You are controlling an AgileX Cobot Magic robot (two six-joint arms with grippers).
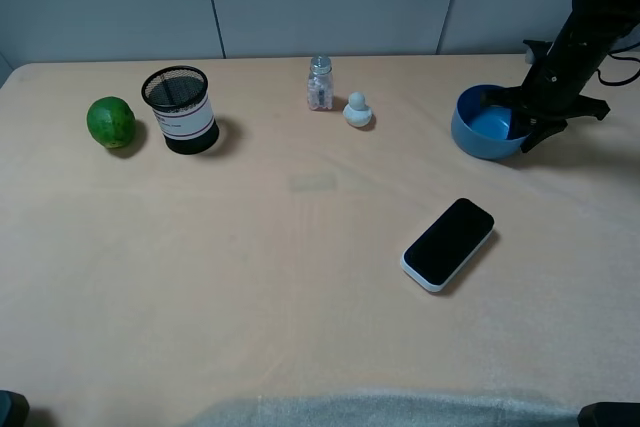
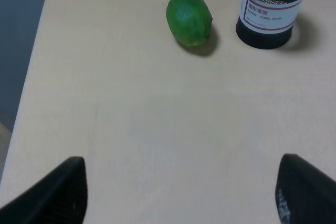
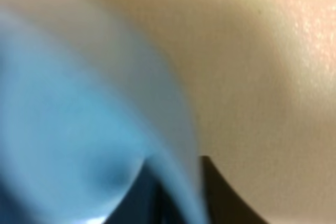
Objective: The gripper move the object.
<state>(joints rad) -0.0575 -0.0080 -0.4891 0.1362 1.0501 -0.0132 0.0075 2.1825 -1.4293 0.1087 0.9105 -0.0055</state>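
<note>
High camera, I saw the blue bowl [image 1: 485, 134] at the table's [image 1: 250, 277] far right, right gripper [image 1: 522, 127] clamped on its rim, left wrist, left gripper [image 2: 181, 182] hung spread wide, lime [image 2: 189, 18] and mesh cup [image 2: 273, 9] ahead, right wrist, blurred, fingers [image 3: 223, 200] pinched the blue bowl's wall.

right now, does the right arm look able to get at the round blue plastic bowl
Probably yes: the right gripper sits at the rim of the bowl, a finger on each side of its wall, and nothing blocks it.
</note>
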